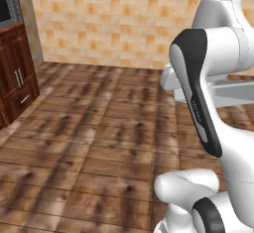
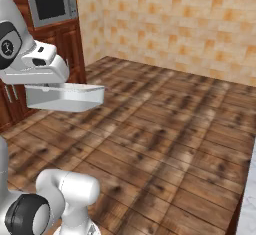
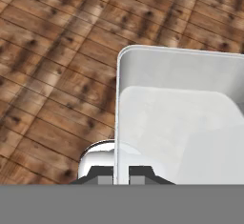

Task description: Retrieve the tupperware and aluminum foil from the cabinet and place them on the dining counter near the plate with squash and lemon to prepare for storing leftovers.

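A: Where's the hand (image 3: 121, 179)?
B: Level, beside the arm; its fingers pinch the tupperware (image 2: 65, 97) wall (rim between them), high over the wooden floor (image 1: 99, 143).
A: Contents?
B: Empty; pale inside.

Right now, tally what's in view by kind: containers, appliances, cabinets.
Containers: 1, tupperware clamped by the end effector
Appliances: 1, microwave
Cabinets: 1, lower cabinet
Total: 3

A home kitchen: a built-in microwave (image 2: 51, 6) at ten o'clock, set in dark wood cabinets (image 2: 70, 44) (metal handles), tan tiled walls (image 2: 175, 19), plank floor (image 2: 160, 124).
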{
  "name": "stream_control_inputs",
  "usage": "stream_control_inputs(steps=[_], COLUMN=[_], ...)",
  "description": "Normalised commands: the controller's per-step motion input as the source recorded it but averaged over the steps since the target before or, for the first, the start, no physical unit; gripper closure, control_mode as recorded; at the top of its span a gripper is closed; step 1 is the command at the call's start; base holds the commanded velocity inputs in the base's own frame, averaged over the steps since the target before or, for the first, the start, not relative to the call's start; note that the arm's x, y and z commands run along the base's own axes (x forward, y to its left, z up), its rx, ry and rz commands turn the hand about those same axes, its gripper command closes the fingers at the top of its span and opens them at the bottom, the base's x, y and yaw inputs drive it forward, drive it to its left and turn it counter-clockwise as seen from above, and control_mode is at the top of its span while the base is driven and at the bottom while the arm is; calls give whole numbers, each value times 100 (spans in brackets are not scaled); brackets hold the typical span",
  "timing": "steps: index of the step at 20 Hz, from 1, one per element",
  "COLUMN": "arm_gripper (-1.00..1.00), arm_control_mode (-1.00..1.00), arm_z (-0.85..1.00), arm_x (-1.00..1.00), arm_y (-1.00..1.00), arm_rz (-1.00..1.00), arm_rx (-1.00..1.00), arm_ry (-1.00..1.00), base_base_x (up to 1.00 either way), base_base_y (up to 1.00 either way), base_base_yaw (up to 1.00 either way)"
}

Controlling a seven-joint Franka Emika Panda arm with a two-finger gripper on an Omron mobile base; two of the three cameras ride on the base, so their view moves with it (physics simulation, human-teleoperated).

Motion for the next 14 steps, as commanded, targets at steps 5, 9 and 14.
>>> stream_control_inputs(steps=[5, 9, 14], arm_gripper=[100, 100, 100], arm_control_mode=[100, 100, 100], arm_z=[0, 0, 0], arm_x=[0, 0, 0], arm_y=[0, 0, 0], arm_rz=[0, 0, 0], arm_rx=[0, 0, 0], arm_ry=[0, 0, 0], base_base_x=[100, 100, 95], base_base_y=[-29, -7, -1], base_base_yaw=[-37, -42, -50])
